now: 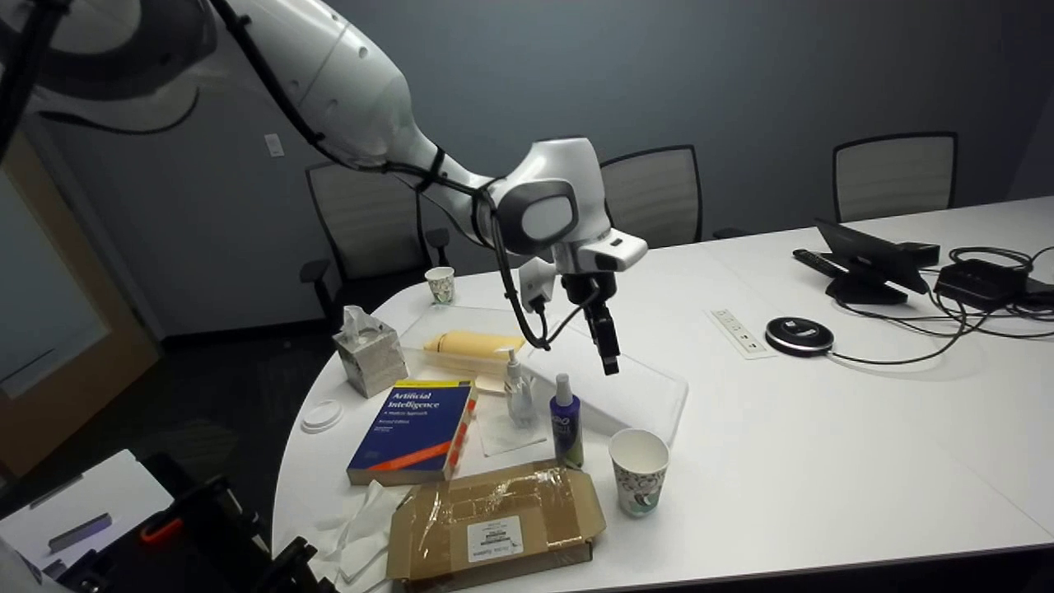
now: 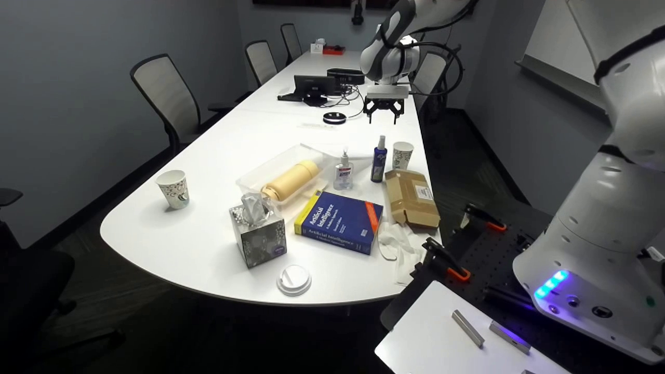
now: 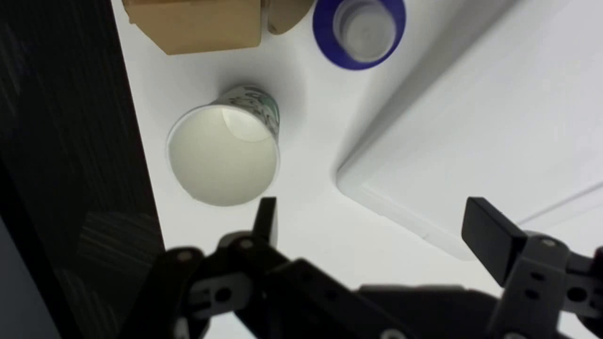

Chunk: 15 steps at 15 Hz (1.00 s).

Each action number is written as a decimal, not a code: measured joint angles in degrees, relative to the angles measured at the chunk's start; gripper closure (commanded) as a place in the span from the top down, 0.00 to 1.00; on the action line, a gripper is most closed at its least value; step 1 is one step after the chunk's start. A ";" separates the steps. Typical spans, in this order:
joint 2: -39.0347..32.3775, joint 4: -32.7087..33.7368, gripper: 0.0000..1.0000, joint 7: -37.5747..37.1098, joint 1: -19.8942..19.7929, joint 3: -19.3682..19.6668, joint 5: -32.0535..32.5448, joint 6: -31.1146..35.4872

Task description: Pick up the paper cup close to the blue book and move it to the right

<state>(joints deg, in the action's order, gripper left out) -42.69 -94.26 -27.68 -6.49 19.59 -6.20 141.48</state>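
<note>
A patterned paper cup (image 1: 640,482) stands upright beside the cardboard package and the purple-blue spray bottle, with the blue book a little farther off. It also shows in an exterior view (image 2: 402,155) and in the wrist view (image 3: 222,157), where its open top faces the camera. The blue book (image 1: 420,428), with a red-orange stripe, lies flat in both exterior views (image 2: 340,221); it is out of the wrist view. My gripper (image 3: 370,207) is open and empty above the table (image 2: 383,120). The cup lies up and left of its left finger in the wrist view, apart from it.
The spray bottle (image 1: 566,424) and cardboard package (image 1: 498,527) flank the cup. A clear bin (image 3: 452,141) lies nearby. A sanitizer bottle (image 2: 343,174), tissue box (image 2: 260,236) and second paper cup (image 2: 174,189) stand farther off. The table edge (image 3: 141,155) runs close by the cup.
</note>
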 measured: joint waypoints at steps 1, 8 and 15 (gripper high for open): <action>2.41 -2.28 1.00 0.14 1.52 -0.05 1.42 -0.01; 19.19 -18.34 1.00 4.10 7.79 -5.11 9.34 -1.98; 28.17 -27.40 1.00 8.53 9.22 -10.37 17.13 -3.43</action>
<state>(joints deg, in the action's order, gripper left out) -14.53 -121.66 -19.15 2.73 9.22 10.93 138.05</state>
